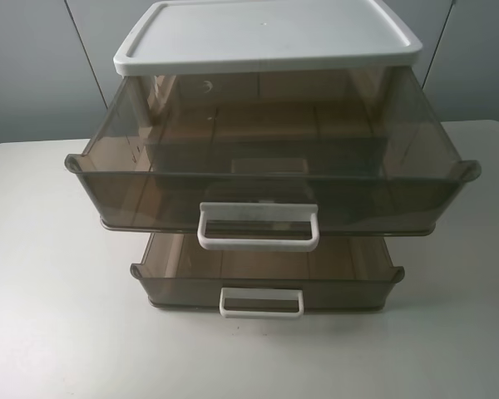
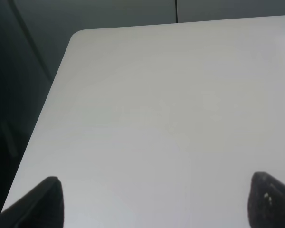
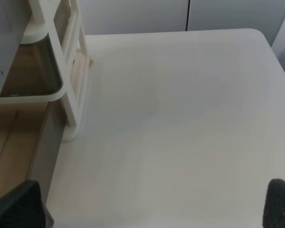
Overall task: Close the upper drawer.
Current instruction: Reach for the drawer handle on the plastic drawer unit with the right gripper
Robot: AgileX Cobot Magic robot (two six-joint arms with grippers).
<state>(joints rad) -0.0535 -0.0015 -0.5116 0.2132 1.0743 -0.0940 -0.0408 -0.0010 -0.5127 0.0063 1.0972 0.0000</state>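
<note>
The upper drawer (image 1: 270, 179) is smoky brown translucent plastic and empty. It stands pulled far out of the cabinet, under the white lid (image 1: 266, 33), with its wide white loop handle (image 1: 258, 226) facing the front. Neither gripper shows in the exterior high view. My left gripper (image 2: 154, 204) is open, its dark fingertips (image 2: 45, 202) wide apart over bare table, with no drawer in its view. My right gripper (image 3: 152, 206) is open and empty beside the cabinet's white frame (image 3: 69, 71), apart from it. Brown drawer walls (image 3: 31, 71) show there; I cannot tell which drawer.
A shallower brown drawer (image 1: 266, 278) with a smaller white handle (image 1: 261, 302) is also pulled out below the upper one. The cabinet stands on a white table (image 1: 50, 316), whose rounded corner (image 2: 78, 35) and edge show in the left wrist view. Grey panels stand behind.
</note>
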